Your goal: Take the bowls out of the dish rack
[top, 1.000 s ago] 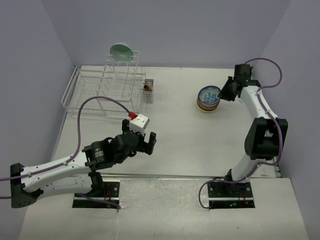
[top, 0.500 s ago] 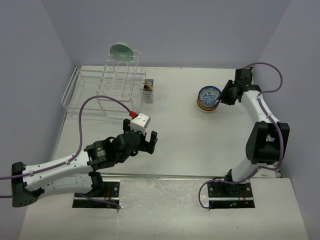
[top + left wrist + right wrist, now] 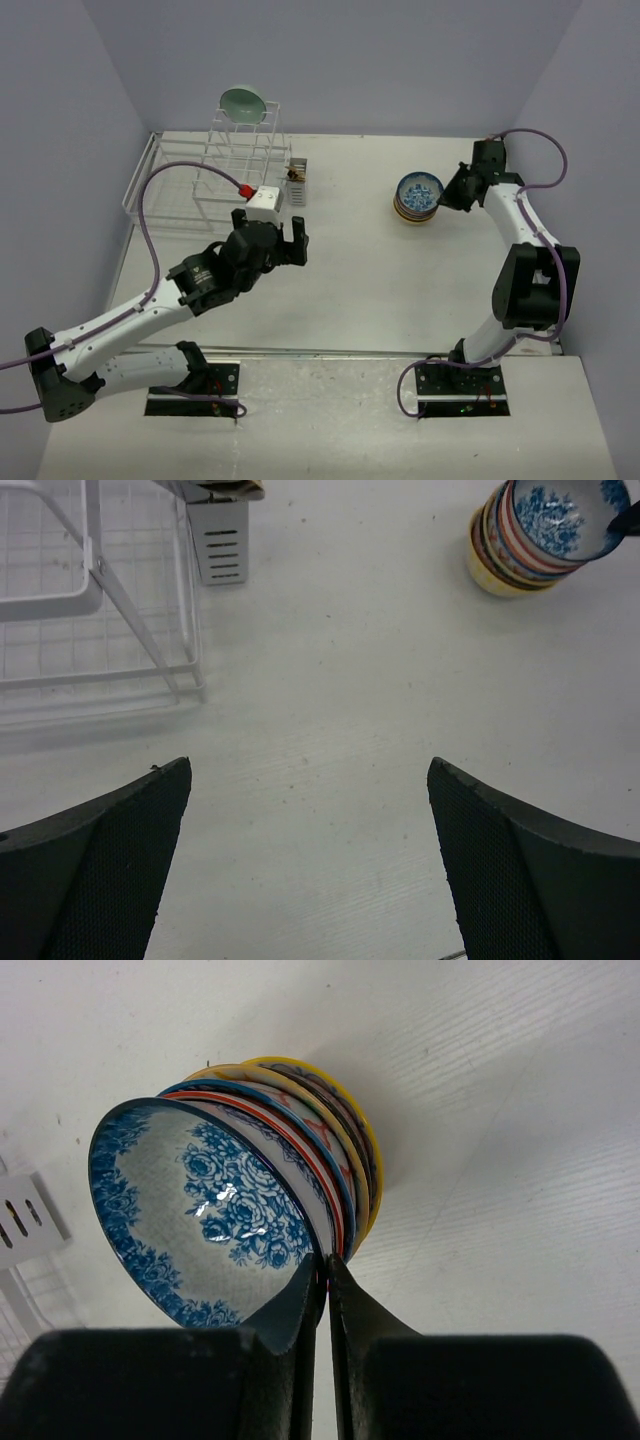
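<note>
The right gripper's (image 3: pixel 326 1263) two dark fingers (image 3: pixel 289 1310) stand pressed together with only a sliver between them. Their tips meet the near rim of the stack of bowls (image 3: pixel 357 1150). The top bowl (image 3: pixel 205 1210), blue-flowered, spreads ahead and left of them. Whether its rim is pinched cannot be told. A grey slotted cup (image 3: pixel 25 1222) sits far left.

white table (image 3: pixel 380 270), pale lilac walls (image 3: pixel 400 60)

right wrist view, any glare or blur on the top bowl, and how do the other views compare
Right wrist view: small white glints on the blue floral bowl near its centre, pattern sharp; the near fingers are dark and slightly soft. Left wrist view: the bowl stack is cut by the top right edge. Top external view: even light, faint shadows, no glare.
</note>
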